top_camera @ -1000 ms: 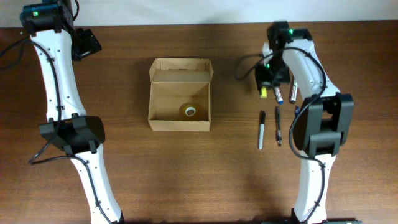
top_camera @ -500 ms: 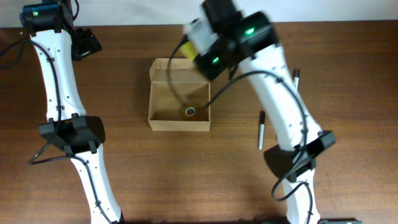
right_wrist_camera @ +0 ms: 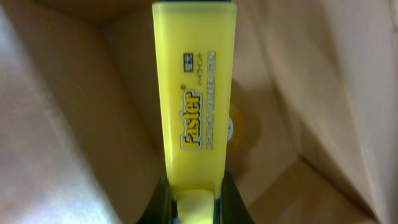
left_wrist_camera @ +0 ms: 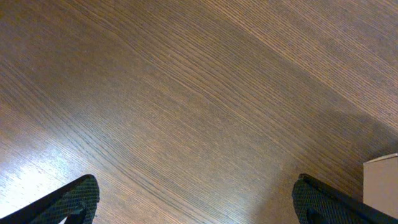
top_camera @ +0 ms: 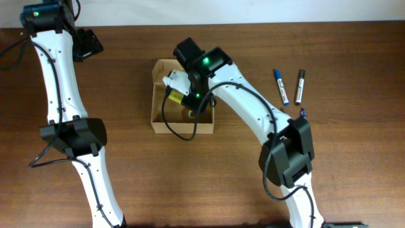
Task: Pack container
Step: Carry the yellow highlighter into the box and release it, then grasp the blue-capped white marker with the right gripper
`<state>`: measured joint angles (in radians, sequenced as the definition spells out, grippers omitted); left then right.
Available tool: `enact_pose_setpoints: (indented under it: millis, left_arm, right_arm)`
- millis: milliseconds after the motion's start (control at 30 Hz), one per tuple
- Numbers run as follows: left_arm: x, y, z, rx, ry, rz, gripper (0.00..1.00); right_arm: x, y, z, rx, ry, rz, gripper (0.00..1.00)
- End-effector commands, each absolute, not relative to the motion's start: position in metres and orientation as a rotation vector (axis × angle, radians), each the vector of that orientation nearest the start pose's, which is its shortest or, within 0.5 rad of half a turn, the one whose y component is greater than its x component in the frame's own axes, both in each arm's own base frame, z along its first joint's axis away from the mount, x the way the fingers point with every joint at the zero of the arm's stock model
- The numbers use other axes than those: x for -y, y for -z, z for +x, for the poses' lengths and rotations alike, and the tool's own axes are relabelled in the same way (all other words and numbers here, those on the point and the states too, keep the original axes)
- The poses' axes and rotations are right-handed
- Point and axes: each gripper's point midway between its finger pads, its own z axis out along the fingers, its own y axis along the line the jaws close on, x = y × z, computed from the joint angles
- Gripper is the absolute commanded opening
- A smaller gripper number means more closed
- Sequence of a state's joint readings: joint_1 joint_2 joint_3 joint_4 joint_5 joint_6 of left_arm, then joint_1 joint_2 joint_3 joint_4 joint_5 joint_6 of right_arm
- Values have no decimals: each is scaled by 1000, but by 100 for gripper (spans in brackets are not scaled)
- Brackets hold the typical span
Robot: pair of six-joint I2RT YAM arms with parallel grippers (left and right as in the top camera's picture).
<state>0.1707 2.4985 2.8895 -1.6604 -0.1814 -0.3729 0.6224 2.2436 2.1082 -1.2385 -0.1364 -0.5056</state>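
Table (top_camera: 126,190) is carrying the open box (top_camera: 182,128). Right fingers (top_camera: 180,96) are hanging over the box, clamping a yellow highlighter (right_wrist_camera: 196,93). Likely best: going lower inside the box walls and laying it flat beside the tape roll (right_wrist_camera: 239,127) before letting go. Left fingers (top_camera: 88,44), far left of the box, are gaping wide, holding nothing.

Yellow highlighter (top_camera: 174,96) over the container (top_camera: 159,111)

The left arm stretches along the left edge of the desk (top_camera: 354,177), its hand (top_camera: 87,44) up by the far left corner, fingers (left_wrist_camera: 68,202) spread wide. The right arm reaches from the near edge toward the far middle, its hand (top_camera: 180,94) pinching a yellow highlighter (right_wrist_camera: 194,106).
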Motion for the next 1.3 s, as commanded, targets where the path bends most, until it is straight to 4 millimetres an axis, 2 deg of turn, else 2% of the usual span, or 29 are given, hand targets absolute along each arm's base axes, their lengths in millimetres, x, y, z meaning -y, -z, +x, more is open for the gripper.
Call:
enact_pose_setpoints:
  millis: [0,100,167,200,267,400,467,567,633,700,733,800,867,900,933,1033,1133,1200,1267]
  left_arm:
    - [-119,-190,494,-2700,-227,-782,100]
    - [-119,-190,494,-2700,-227,-782,100]
    - [-119,-190,494,-2700,-227,-782,100]
    - [-119,-190,494,-2700,-227,-782,100]
    - [-119,-190,494,-2700,-227,-782,100]
    - [-119,-190,494,-2700,-227,-782,100]
    - [-119,-190,494,-2700,-227,-782,100]
    - [-119,-190,494,-2700,-227,-782,100]
    - [-119,-190,494,-2701,-227,-782,100]
    - [-119,-190,494,-2700,-227,-782,100]
    - [-119,-190,494,-2700,-227,-782,100]
    - [-119,-190,494,-2701,-227,-782,100]
    - [-119,-190,494,-2700,-227,-782,100]
    - [-119,-190,494,-2700,-227,-782,100]
    - [-119,-190,494,-2701,-227,-782,100]
    - [-119,-190,494,-2700,-227,-782,100]
    - [-119,-190,494,-2701,-227,-782,100]
    - [-119,-190,494,-2700,-227,-782,100]
    - [-119,-190,494,-2700,-227,-782,100]
  right_arm:
    - [-296,-74,374,-2498,-214,-1627,4]
    - [-296,-57,374,-2508,-214,-1608,4]
    - [-295,-54,375,-2532,-201,-1572,5]
    - [-294,-54,375,-2534,-200,-1569,16]
    - [-295,-56,376,-2530,-197,-1567,30]
    - [-297,-77,379,-2545,-205,-1494,31]
    - [-300,-106,383,-2537,-213,-1433,40]
    - [-302,-152,392,-2520,-205,-1314,41]
    - [-294,-185,403,-2509,-133,-1186,40]
    - [-277,-220,417,-2493,-25,-1015,41]
    - [-263,-243,426,-2484,33,-868,43]
    - [-240,-270,439,-2471,59,-683,54]
    - [-217,-284,450,-2473,37,-554,56]
    - [-205,-285,456,-2483,29,-500,57]
    - [-184,-284,463,-2509,19,-433,57]
    - [-139,-267,476,-2588,5,-325,57]
    - [-91,-235,486,-2689,18,-204,57]
    - [-61,-207,489,-2767,7,-153,57]
    - [-43,-183,490,-2822,-37,-151,57]
